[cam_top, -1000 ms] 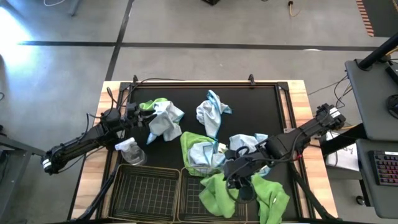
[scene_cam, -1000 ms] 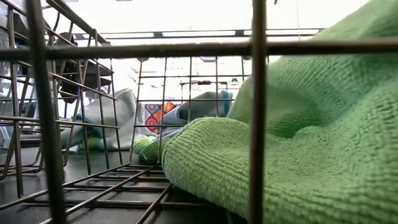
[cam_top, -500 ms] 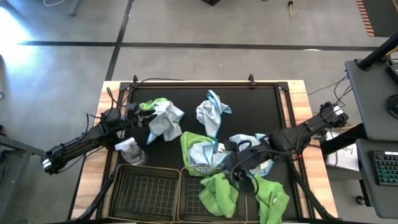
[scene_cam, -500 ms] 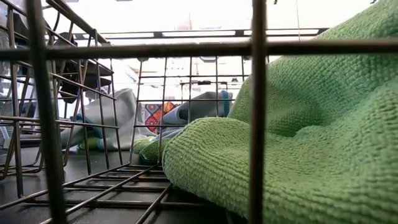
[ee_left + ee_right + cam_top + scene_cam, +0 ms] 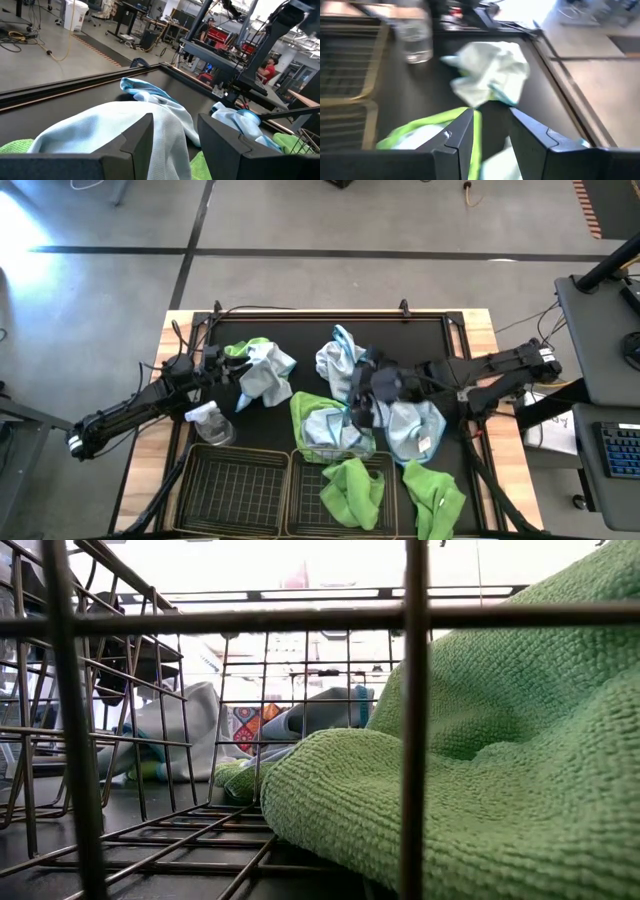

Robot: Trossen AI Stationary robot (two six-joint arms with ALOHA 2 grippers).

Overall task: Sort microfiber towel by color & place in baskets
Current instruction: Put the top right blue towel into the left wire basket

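Grey floor lies all around my wooden counter (image 5: pixel 175 340), and a big black mat (image 5: pixel 420 350) covers most of its top. I use that mat as my landmark.

At the mat's near edge sit two wire baskets side by side. I see the left basket (image 5: pixel 235 485) with bare mesh. I see the right basket (image 5: pixel 305 495) with a green towel (image 5: pixel 355 490) inside it; the low view looks through the wire at this fuzzy green cloth (image 5: pixel 480 770). Another green towel (image 5: pixel 435 495) lies on the mat just beside the right basket.

In the middle of the mat lies a green and pale blue pile (image 5: pixel 325 425), touching the right basket's far rim. A pale blue towel (image 5: pixel 415 428) lies next to it. A blue towel (image 5: pixel 335 358) sits nearer the mat's far edge.

My right gripper (image 5: pixel 358 402) hangs over the mat's middle, between those cloths. Its fingers (image 5: pixel 457 135) are spread and pinch nothing.

My left gripper (image 5: pixel 222 358) waits at the mat's left side, beside a blue and green bundle (image 5: pixel 262 370). Its fingers (image 5: pixel 135 140) are spread too, with that blue cloth just ahead. A clear spray bottle (image 5: pixel 210 423) stands near the left basket.
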